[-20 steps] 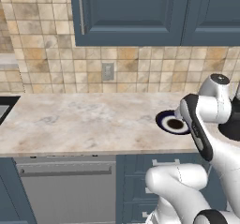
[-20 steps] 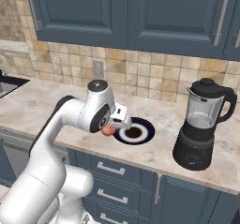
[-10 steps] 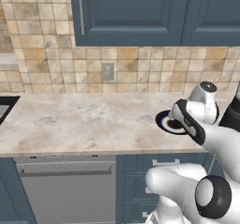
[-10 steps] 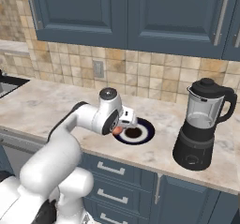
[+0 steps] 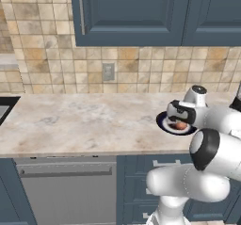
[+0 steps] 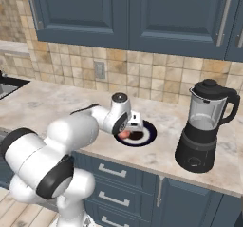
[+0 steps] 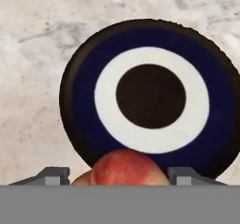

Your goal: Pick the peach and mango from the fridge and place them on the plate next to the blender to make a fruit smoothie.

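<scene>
Sink edge (image 5: 5, 107): far left of the bench, cut off by the frame; little of it can be made out.
Bench (image 5: 84, 125): pale marbled top running left to right over dark blue drawers, tiled wall behind.
Wall outlet (image 5: 108, 71): on the tiles above the middle of the bench.
Arm: white, reaching from the base out over the bench toward the plate.
Fingers (image 7: 123, 177): closed on a reddish-orange fruit, one tip on either side of it; how tightly they press cannot be told.
Peach (image 7: 123, 169): read as the peach by its red-orange skin; held just above the near rim of the plate. In the left base view it sits under the hand, over the plate (image 5: 180, 125). Its lower half is cut off in the hand view.
Plate (image 7: 150, 96): round, dark rim, pale ring, dark centre; lies flat on the bench, nothing resting on it yet.
Blender (image 6: 205, 126): stands upright on the bench, to the right of the plate and apart from it.
Step in hand: delivering the first fruit to the plate, judged about halfway through the task.
Next move: likely a little further forward so the peach clears the rim, then lower and release; a round fruit may roll off a shallow dish.
Hidden: whether the peach already touches the plate cannot be told.
</scene>
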